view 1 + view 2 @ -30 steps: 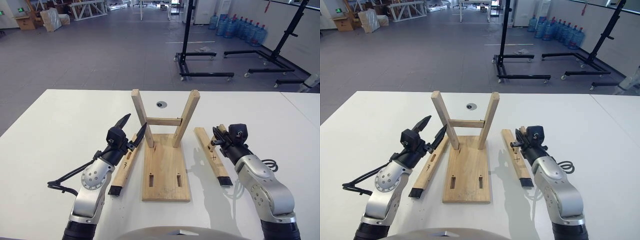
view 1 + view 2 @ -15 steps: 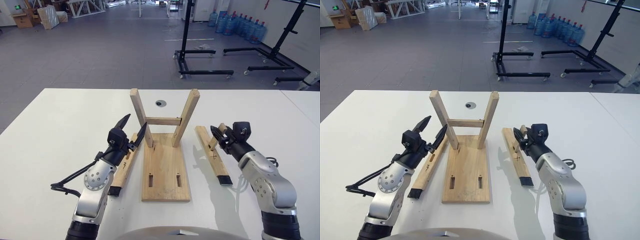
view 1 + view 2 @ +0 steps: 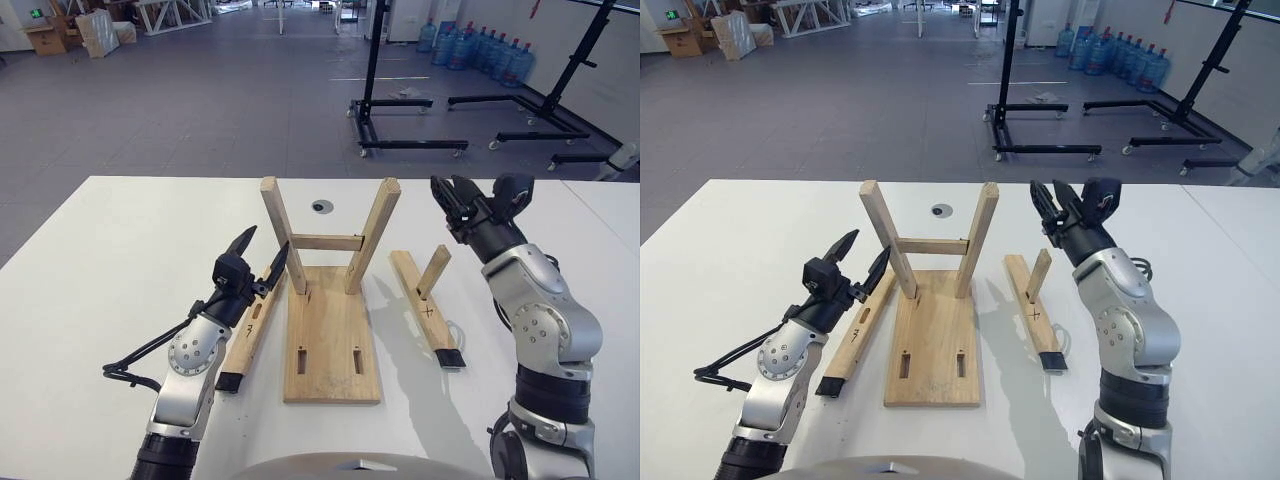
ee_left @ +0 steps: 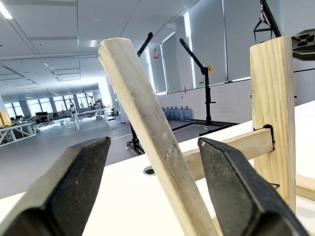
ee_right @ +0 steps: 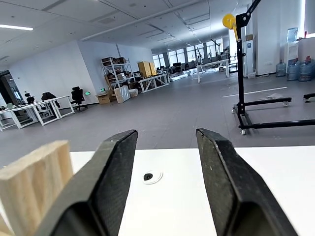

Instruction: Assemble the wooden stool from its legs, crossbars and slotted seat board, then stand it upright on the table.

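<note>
Both sets of jaws stood released, empty. My left gripper (image 3: 267, 242) faced the leg frame (image 3: 325, 242), which stood slotted in the seat board (image 3: 330, 345) on the table (image 3: 120, 250). My right gripper (image 3: 455, 190) hung raised near the loose leg (image 3: 425, 312). A skewed closure, I judged, could lever the frame from its slots.

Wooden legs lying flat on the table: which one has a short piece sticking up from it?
The black-tipped wooden leg right of the slotted wooden seat board; a short crossbar rises from it. The left leg lies bare.
</note>
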### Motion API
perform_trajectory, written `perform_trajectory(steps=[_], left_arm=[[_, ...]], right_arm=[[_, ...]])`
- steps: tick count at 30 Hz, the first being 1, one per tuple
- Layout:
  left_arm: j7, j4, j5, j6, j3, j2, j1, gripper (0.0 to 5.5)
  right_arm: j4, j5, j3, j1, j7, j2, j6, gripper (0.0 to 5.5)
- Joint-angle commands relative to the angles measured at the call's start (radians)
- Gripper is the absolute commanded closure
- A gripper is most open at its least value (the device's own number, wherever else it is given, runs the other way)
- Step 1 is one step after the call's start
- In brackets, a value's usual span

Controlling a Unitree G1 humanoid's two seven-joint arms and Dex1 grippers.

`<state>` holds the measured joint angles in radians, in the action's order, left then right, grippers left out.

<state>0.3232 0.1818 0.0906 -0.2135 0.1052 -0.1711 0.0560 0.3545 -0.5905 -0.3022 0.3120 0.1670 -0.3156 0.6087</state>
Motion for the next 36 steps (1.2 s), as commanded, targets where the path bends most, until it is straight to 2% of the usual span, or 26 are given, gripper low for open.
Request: perform_trajectory(steps=[1,4,6,9,10,14,21,25,28,31,34,36], left_arm=[[0.001,-0.015,-0.007,-0.018,0.003,0.004,-0.019,2.24],[0.004,-0.018,-0.009,-0.021,0.002,0.003,-0.021,2.24],[0.006,-0.021,-0.007,-0.020,0.002,0.002,-0.026,2.24],[0.016,-0.036,-0.005,-0.022,0.012,0.005,-0.037,2.24],[0.022,-0.040,-0.003,-0.022,0.014,0.003,-0.040,2.24],[0.028,-0.036,0.006,-0.021,-0.001,-0.006,-0.038,2.24],[0.021,-0.045,-0.002,-0.033,0.001,0.006,-0.027,2.24],[0.024,-0.047,0.000,-0.040,-0.005,0.002,-0.021,2.24],[0.027,-0.034,0.003,-0.038,-0.003,-0.001,-0.015,2.24],[0.027,-0.014,0.003,-0.034,-0.001,-0.003,0.005,2.24],[0.028,0.004,0.003,-0.028,0.006,-0.002,0.023,2.24],[0.022,0.030,0.002,-0.021,0.008,0.000,0.041,2.24]], right_arm=[[-0.007,0.009,-0.008,0.060,0.004,-0.031,-0.011,3.31],[0.021,0.025,0.015,0.057,0.009,-0.040,-0.019,3.31],[0.012,0.098,0.085,0.007,0.050,-0.057,-0.068,3.31],[-0.193,0.266,0.257,-0.109,0.090,-0.075,-0.110,3.31],[-0.248,0.263,0.264,-0.139,0.094,-0.046,-0.105,3.31],[-0.283,0.138,0.147,-0.117,0.064,0.044,-0.059,3.31],[-0.213,0.045,0.050,-0.021,0.061,0.056,-0.089,3.31],[-0.135,-0.211,-0.147,0.182,-0.078,0.087,-0.075,3.31],[-0.159,-0.246,-0.218,0.227,-0.145,0.035,-0.057,3.31],[-0.163,-0.066,-0.192,-0.057,-0.062,-0.039,-0.126,3.31],[-0.113,0.041,-0.231,-0.423,-0.033,0.018,-0.195,2.78],[-0.030,0.008,-0.158,-0.627,0.045,0.063,-0.155,2.41]])
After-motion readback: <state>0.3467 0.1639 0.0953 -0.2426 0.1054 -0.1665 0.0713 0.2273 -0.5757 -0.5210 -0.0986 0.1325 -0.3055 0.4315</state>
